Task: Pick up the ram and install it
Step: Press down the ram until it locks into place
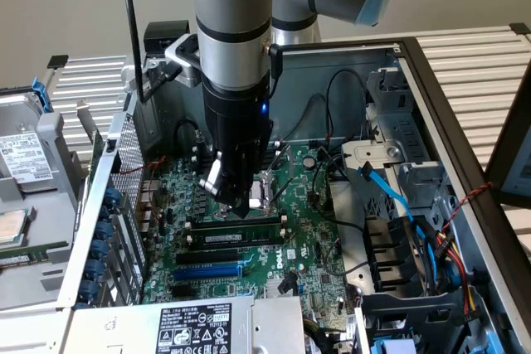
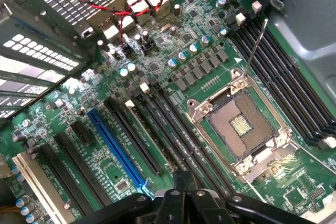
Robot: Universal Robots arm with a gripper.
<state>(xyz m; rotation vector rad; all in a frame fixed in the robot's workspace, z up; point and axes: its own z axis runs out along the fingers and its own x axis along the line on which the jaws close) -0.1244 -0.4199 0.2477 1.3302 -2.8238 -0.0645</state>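
**Ram stands in a black slot, shut pincer well above it**

Ram (image 1: pixel 236 231) first: it stands upright on its long edge in one of the long black slots on the green motherboard (image 1: pixel 311 246), with its white label strip facing the exterior camera. It looks seated along its whole length, though the end clips are too small to judge.

Starting nearest the exterior camera, there's a grey power supply (image 1: pixel 199 325) with a white sticker at the front of the open computer case (image 1: pixel 452 134). Just behind it runs the long blue slot (image 1: pixel 207 271), then an empty black slot, then the one carrying the ram.

Directly above the ram hangs the pincer (image 1: pixel 241 211), its fingers pressed together and holding nothing. The tip is well above the stick's top edge, not touching it.

From the wrist camera, the pincer (image 2: pixel 184 182) points down along the row of dark slots, with the blue slot (image 2: pixel 118 150) off to one side and the open silver processor socket (image 2: pixel 241 127) to the other.

Further back in the exterior view, the socket (image 1: pixel 261 192) sits just behind the pincer. A blue cable (image 1: pixel 386 192) drapes over the drive cage on the exterior view's right. The thick grey arm (image 1: pixel 236 31) rises out of the top.
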